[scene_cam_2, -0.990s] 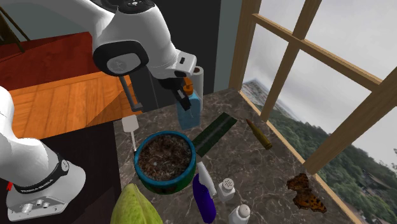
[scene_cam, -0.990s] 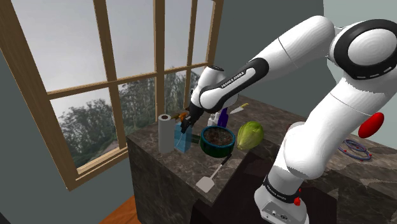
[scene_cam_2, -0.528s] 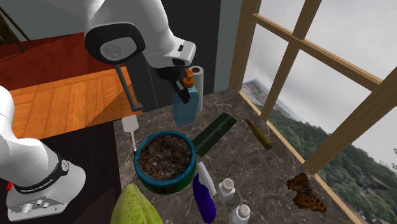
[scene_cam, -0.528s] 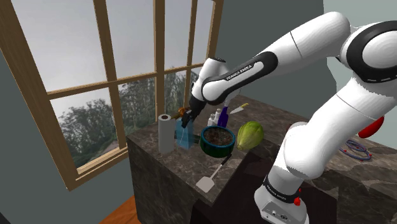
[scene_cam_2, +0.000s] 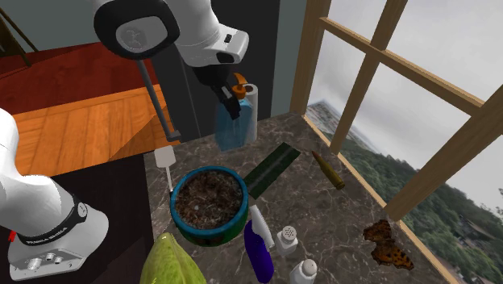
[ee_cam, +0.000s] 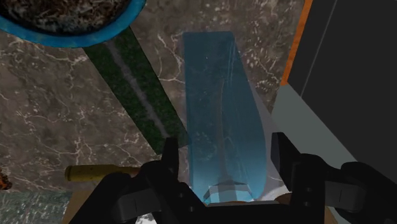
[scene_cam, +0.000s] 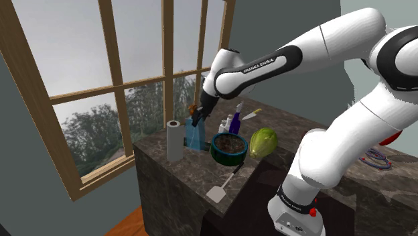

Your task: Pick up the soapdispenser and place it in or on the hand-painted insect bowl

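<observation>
Reading the shoulder view from its left: a white paper roll (scene_cam: 175,139) stands upright at the end of the bench (scene_cam_2: 347,226). Just beside it hangs the soap dispenser (scene_cam: 195,136), clear blue body with an orange pump, upright. The fingers (ee_cam: 170,160) are clamped on its top by the pump. Its base looks just clear of the bench top, judging by the second exterior view. Next along is the bowl (scene_cam: 226,158), blue rim, dark speckled inside, near the bench's front edge and apart from the dispenser. Beyond it lies a green fruit (scene_cam: 263,142), touching the bowl or nearly so; cannot tell which.

Step in hand, as I judge it: carry across to the bowl. To do it well:
- gain height first so the base clears the rim rather than clipping it
- hold the body plumb, since the grip is high and the bottle could swing
- mind the paper roll close behind on the way out
- centre over the dark middle, lower until the base rests, only then release

A dark green strip (scene_cam_2: 272,168) lies by the bowl, no obstacle at height
</observation>
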`<action>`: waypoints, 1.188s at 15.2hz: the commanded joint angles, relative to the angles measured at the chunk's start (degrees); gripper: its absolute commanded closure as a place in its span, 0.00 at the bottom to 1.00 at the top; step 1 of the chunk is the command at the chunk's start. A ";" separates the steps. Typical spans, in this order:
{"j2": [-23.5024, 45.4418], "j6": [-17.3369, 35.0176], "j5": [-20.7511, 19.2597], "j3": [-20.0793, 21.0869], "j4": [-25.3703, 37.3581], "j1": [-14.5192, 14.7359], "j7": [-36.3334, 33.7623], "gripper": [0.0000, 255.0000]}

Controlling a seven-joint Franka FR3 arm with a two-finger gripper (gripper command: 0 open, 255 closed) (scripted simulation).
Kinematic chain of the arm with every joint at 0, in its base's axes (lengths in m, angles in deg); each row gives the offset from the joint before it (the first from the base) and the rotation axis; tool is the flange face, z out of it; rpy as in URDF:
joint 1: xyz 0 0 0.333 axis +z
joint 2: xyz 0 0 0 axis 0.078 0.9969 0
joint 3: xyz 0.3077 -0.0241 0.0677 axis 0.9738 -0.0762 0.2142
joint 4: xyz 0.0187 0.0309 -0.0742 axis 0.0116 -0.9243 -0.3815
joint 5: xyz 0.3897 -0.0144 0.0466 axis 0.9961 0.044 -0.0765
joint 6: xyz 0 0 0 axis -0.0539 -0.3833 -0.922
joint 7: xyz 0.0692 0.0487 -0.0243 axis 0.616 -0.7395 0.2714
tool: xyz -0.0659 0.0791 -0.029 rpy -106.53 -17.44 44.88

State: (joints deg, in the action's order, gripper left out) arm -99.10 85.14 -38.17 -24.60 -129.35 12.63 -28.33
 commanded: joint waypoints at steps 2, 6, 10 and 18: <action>-1.22 -2.60 -0.34 0.15 1.39 -0.14 -0.48 1.00; -2.63 -6.04 -0.71 0.24 3.42 -0.32 -0.94 1.00; -3.79 -9.40 -1.02 0.30 5.64 -0.46 -1.34 1.00; -6.93 -15.45 -1.61 -0.40 8.49 -1.01 -0.97 1.00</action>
State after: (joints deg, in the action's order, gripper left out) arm -105.12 70.38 -39.67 -24.65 -120.62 11.81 -29.72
